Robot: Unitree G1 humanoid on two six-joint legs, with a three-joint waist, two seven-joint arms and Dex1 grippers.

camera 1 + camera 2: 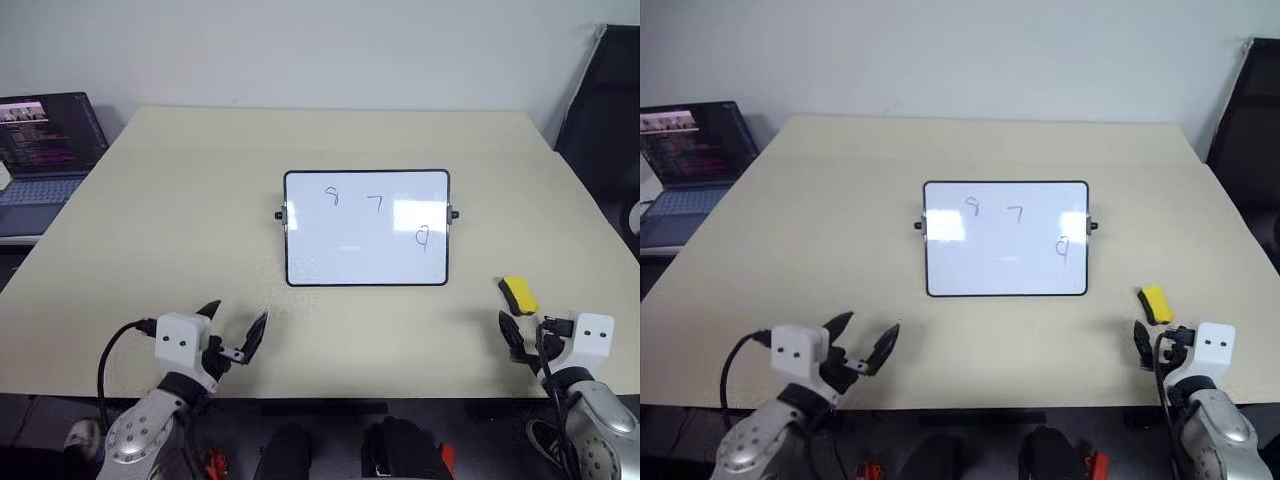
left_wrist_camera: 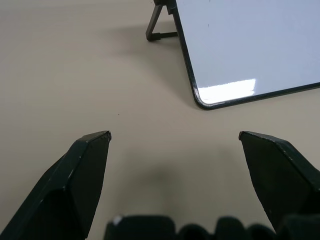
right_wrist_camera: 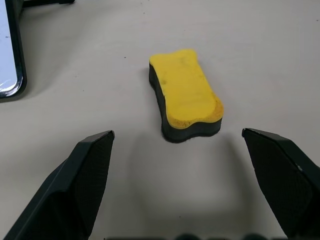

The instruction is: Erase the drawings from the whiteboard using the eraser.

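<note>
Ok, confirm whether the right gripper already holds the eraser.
No: the eraser lies on the table ahead of the open right gripper, untouched.

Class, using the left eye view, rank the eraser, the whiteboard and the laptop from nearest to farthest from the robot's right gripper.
1. Eraser: just ahead of the right gripper.
2. Whiteboard: table centre.
3. Laptop: far left, off the table.

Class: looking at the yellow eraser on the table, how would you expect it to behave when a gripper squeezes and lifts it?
The eraser lies flat, so it is unlikely to roll. Its small blocky shape suggests lightness. The black underlayer looks like felt, probably yielding slightly.
</note>
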